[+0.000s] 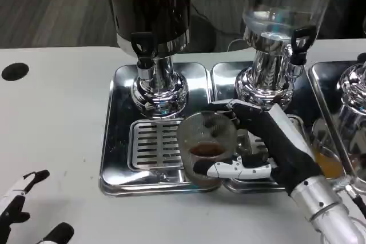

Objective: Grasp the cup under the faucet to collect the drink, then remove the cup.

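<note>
Clear cup with a little brown drink sits over the slotted drip tray, just right of the dark dispenser and its black faucet; right hand wraps it, fingers around the wall. Left hand is over the white table at lower left, fingers spread, holding nothing. Clear dispenser behind right hand; no readable writing.

Before me on the white worktop a clear dispenser stands on its steel tray; a black hole sits far left.
</note>
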Controlling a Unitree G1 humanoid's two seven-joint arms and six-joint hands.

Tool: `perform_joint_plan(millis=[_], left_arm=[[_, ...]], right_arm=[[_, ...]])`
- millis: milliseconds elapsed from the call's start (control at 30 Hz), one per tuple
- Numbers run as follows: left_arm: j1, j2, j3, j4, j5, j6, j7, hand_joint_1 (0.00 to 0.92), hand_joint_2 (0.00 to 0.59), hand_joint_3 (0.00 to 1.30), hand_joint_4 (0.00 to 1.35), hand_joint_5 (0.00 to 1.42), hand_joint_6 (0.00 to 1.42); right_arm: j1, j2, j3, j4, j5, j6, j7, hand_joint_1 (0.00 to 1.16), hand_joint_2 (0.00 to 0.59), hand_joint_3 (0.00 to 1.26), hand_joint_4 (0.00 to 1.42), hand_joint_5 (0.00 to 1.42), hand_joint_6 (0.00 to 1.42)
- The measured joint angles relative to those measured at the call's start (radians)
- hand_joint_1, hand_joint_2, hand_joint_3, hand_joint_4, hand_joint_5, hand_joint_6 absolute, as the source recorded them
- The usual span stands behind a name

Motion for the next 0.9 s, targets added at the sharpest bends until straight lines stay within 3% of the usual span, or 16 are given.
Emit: perform_joint_plan(millis=[333, 567, 900], left_arm=[[-0.002, -0.005, -0.022, -0.011, 0.004, 0.017, 0.0, 0.0, 0.079, 0.15, 0.05, 0.09, 0.35], [-0.019, -0.01, -0.032, -0.011, 0.012, 0.032, 0.0, 0.0, 0.079, 0.15, 0.05, 0.09, 0.36], [-0.034, -0.011, -0.039, -0.014, 0.035, 0.051, -0.002, 0.0, 0.079, 0.15, 0.05, 0.09, 0.37]], right_arm=[[0.075, -0.048, -0.039, -0.068, 0.049, -0.019, 0.041, 0.82, 0.104, 0.51, 0.54, 0.54, 0.41], [0.162, -0.095, -0.101, -0.117, 0.106, -0.041, 0.075, 0.82, 0.104, 0.51, 0.55, 0.55, 0.41], [0.248, -0.114, -0.154, -0.177, 0.157, -0.085, 0.12, 0.82, 0.104, 0.51, 0.55, 0.55, 0.41]])
